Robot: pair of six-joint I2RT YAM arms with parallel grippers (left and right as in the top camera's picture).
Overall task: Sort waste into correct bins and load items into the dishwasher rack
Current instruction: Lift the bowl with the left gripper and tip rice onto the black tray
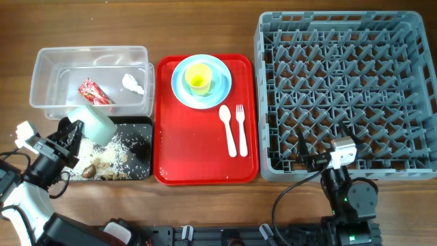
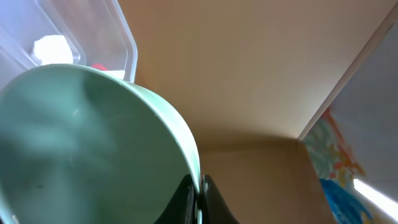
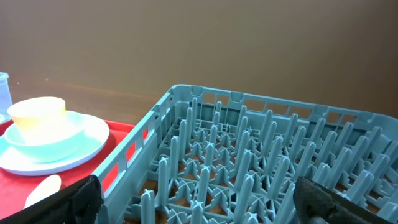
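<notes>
Overhead, we saw the left gripper [image 1: 71, 132] clamped on the rim of the pale green bowl [image 1: 95, 123]. It held the bowl tipped on edge above the far left corner of the shallow black tray [image 1: 143, 123]. Loose white rice [image 1: 121, 152] lay scattered across that tray, with brownish food bits [image 1: 101, 166] gathered near its front left corner.

Just behind the tray stood the clear tub [image 1: 42, 75], and inside it lay the red wrapper [image 1: 94, 92] and the white tissue scrap [image 1: 133, 83], apart from each other.

On the red serving tray [image 1: 198, 160], the yellow cup [image 1: 199, 79] sat inside the small light-blue bowl [image 1: 220, 80], which rested on the large light-blue plate [image 1: 179, 89]. The white spoon [image 1: 227, 128] and fork [image 1: 241, 128] lay side by side in front of the plate.

The grey dishwasher rack [image 1: 345, 89] stood to the right of the red tray, with nothing loaded among its pegs. The right gripper [image 1: 326, 145] hung over the rack's near edge with its jaws spread wide and nothing between them.

From the left wrist, we saw the two dark fingers [image 2: 183, 202] pinched tight on the bowl's [image 2: 93, 143] rim, with the tub's corner [image 2: 121, 37] behind it.

From the right wrist, the right gripper [image 3: 196, 186] stood far apart over the rack [image 3: 249, 162], the plate [image 3: 74, 146] and cup [image 3: 37, 115] off to the left.
</notes>
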